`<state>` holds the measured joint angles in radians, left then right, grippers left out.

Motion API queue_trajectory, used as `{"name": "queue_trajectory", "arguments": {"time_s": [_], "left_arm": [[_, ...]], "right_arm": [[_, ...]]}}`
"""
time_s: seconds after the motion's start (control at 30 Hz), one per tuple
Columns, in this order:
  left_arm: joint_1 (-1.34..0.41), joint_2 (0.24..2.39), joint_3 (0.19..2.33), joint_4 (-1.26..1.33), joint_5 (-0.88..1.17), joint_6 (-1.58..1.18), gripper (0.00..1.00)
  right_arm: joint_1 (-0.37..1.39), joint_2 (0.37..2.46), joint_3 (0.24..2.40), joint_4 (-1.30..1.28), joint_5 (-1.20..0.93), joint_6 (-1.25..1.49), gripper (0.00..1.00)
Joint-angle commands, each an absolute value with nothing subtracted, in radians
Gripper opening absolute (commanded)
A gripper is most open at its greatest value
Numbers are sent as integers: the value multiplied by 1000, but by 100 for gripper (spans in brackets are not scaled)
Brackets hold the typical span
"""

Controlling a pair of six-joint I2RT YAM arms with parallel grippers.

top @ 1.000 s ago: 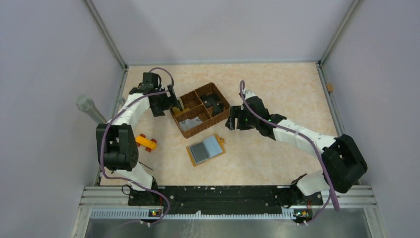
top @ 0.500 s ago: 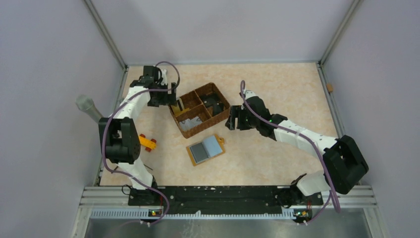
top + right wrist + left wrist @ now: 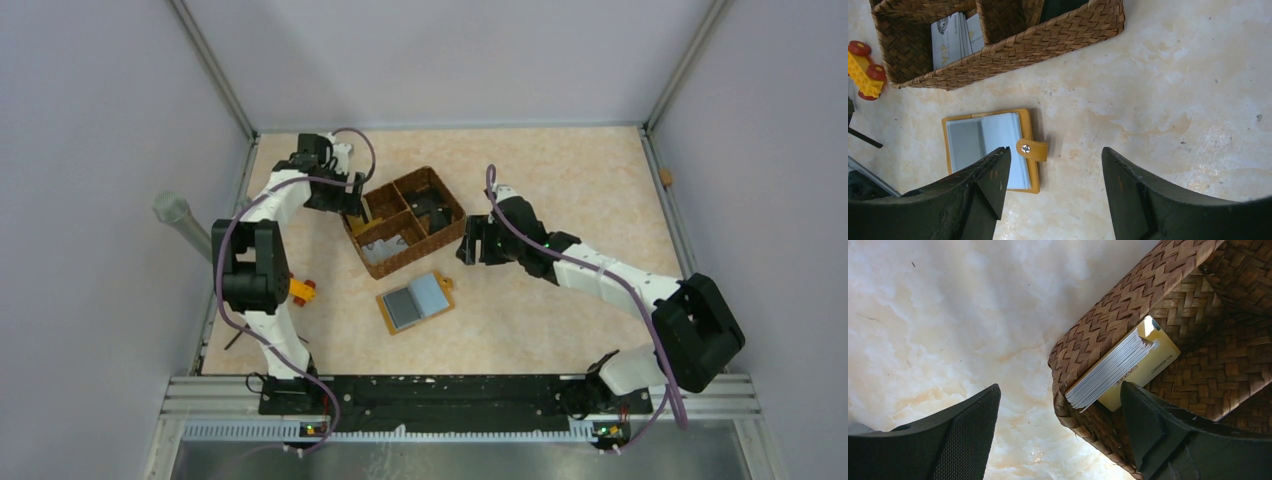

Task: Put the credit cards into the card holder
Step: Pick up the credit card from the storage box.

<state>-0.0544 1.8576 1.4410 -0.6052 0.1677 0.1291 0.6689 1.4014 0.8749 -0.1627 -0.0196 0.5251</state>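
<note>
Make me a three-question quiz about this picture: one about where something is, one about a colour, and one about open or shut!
1. Where is the card holder?
A. flat on the table, outside the basket
B. inside the basket
C. down on the floor

2. What colour are the wheels of the toy block?
A. blue
B. green
C. red

3. How is the card holder right now?
A. snapped shut
B. lying open
C. standing up on its edge

Answers:
1 A: the top view shows it lying on bare table just in front of the basket.
2 C: the right wrist view shows red wheels on a yellow body.
3 B: its inside sleeves face up and the snap tab sticks out unfastened.
</note>
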Motion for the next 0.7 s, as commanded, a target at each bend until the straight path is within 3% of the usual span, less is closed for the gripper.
{"name": "queue_trajectory", "arguments": {"time_s": [0.0,0.2,0.67], "left_arm": [[-64,1867,1488,-569,145,182,91],[-69,1875,1484,-550,18,205,89],[-71,1793,1457,-511,-31,193,85]], "right_arm": [[660,1359,864,-131,-14,536,69],[660,1358,864,-131,-14,541,69],[660,1367,867,-128,-23,547,69]]}}
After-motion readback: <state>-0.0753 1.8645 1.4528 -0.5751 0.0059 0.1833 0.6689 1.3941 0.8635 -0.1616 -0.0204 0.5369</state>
